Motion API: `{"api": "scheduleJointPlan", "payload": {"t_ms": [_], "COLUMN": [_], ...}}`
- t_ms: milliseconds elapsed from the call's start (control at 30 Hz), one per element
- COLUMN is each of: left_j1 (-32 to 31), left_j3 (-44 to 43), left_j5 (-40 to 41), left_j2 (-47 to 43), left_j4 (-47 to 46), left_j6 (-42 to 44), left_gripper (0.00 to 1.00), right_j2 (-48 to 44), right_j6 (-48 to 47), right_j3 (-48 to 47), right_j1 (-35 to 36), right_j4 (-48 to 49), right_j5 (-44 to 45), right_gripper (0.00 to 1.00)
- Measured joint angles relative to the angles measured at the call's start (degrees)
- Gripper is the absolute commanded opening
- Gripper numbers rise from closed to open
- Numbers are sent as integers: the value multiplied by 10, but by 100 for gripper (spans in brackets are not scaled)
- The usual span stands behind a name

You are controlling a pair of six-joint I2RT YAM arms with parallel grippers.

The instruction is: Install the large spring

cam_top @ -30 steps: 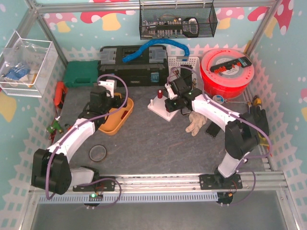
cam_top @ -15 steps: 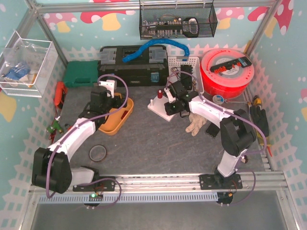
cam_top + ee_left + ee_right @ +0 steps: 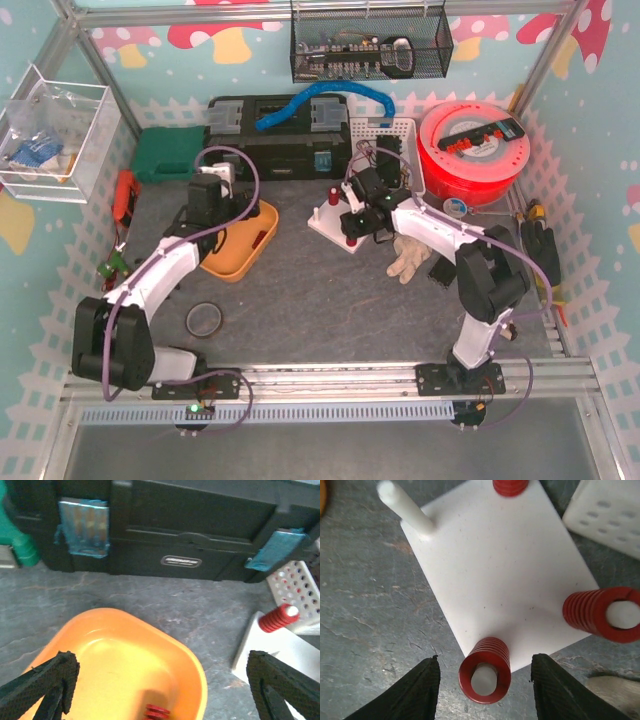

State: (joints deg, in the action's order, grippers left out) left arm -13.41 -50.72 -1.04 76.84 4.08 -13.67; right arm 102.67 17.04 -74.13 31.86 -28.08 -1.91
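right gripper point(image 3: 485, 664), jaws parted, straddles a red spring point(image 3: 486, 652) upright on its peg point(image 3: 483, 679); left gripper point(image 3: 161, 659), wide open, hovers above a second spring point(image 3: 156, 712) in the orange tray point(image 3: 192, 667).

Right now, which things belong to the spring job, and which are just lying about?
Job: peg board, spring on corner peg, bare peg, orange tray, spring in tray.
Lying about: black toolbox, red spool, glove, ring, green case.

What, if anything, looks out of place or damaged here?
Nothing spilled or damaged. One white peg on the white plate stands bare while three carry red springs; a loose spring lies in the orange tray.
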Motion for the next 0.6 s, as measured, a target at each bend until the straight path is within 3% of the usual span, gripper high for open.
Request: {"api": "scheduleJointPlan", "payload": {"t_ms": [133,400,600], "left_j1": [38,68,83], "left_j3": [-22,-76,-114], "left_j5": [-12,-82,-142], "left_j2": [19,89,165], "left_j4": [36,154,245], "left_j6": [-39,-28,18], "left_gripper": [76,61,46], "right_j2": [-23,-92,-99], "right_j6": [2,15,19], "right_j3": [-22,-78,-100], "right_j1": [0,0,0], "right_j4": [-17,-38,-43], "right_j5": [3,15,23], "right_gripper": [60,85,90]}}
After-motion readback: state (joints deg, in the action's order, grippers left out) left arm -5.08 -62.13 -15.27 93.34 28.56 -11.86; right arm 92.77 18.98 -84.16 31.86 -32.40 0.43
